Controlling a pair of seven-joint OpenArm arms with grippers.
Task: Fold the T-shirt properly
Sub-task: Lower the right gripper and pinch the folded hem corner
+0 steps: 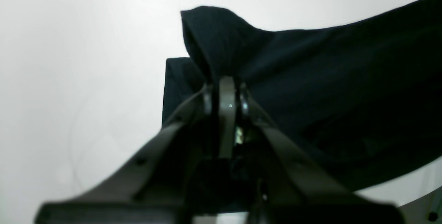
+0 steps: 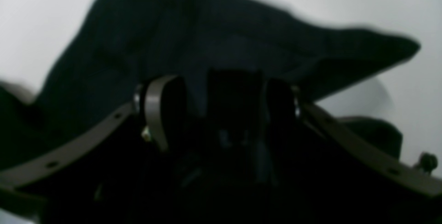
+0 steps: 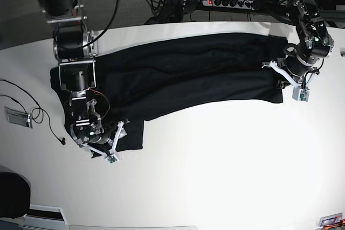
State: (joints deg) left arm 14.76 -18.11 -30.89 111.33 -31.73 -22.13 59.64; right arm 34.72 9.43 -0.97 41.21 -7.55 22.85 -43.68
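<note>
White bench point(image 3: 215, 176) carries the plain black soft cloth T-shirt point(image 3: 183, 74), spread along its far edge. Left pincer point(image 1: 226, 78) is clamped on a bunched shirt fold; right pincer point(image 2: 224, 96) gapes wide over cloth at the near-left corner.

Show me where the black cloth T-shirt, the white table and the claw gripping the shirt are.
Plain black cloth T-shirt point(image 3: 183, 71): base view, middle of its spread body.
White table point(image 3: 226, 154): base view, bare surface.
Left claw point(image 1: 226, 80): left wrist view, closed tips pinching a raised fold of cloth.
</note>
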